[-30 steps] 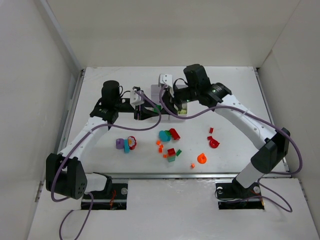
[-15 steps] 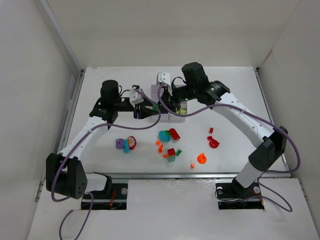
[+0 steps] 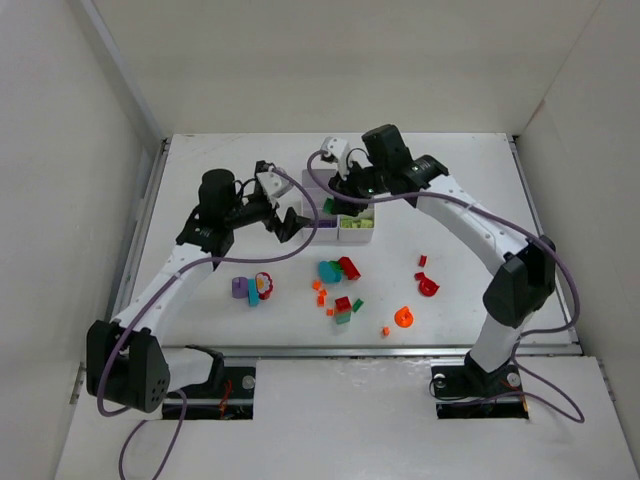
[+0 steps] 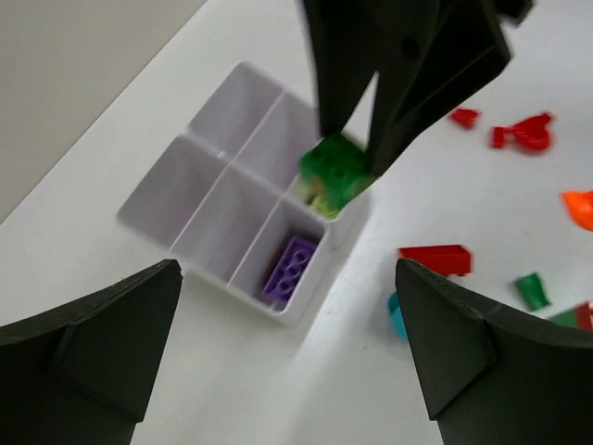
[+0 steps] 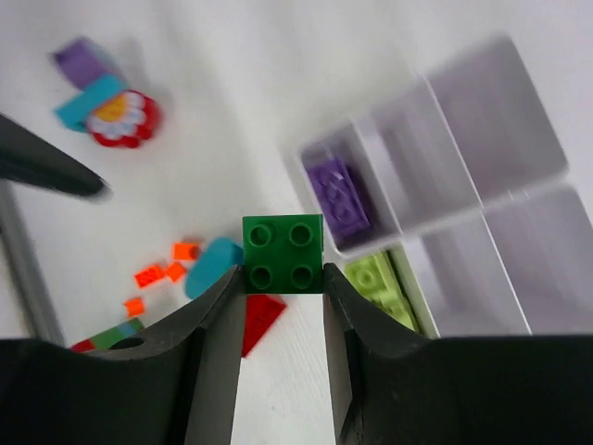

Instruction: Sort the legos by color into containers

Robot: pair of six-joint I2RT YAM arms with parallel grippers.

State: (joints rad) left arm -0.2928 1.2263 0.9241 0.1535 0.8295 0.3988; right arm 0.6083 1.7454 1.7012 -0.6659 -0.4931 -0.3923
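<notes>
- Legos (image 3: 343,305) lie loose on the table (image 3: 470,170) between the tray and my arm bases. One dark green brick (image 5: 283,253) is up in the right hand (image 5: 283,276).
- My right arm arches from its base at the near right, out and back toward the middle, and its hand points down over the tray (image 5: 463,216). Its fingers (image 5: 215,324) are clamped on two opposite sides of the dark green brick, studs facing the wrist camera.
- That brick hangs above the tray's near end, about where the purple and lime compartments meet; which one it is over I cannot tell.
- My left arm reaches in from the near left. The left hand (image 3: 287,218) sits just left of the tray, fingers spread wide around nothing.
- I count one tray with six compartments, two columns by three rows.
- One near-end compartment holds one purple brick (image 5: 338,195). The one beside it holds lime green pieces (image 5: 382,287), count unclear.
- On the table I count four tiny orange bits (image 5: 148,275) in a cluster, one orange round piece (image 3: 403,317) and one teal round piece (image 3: 328,271).
- One red flower piece (image 5: 119,119) touches a teal bar (image 5: 88,100).
</notes>
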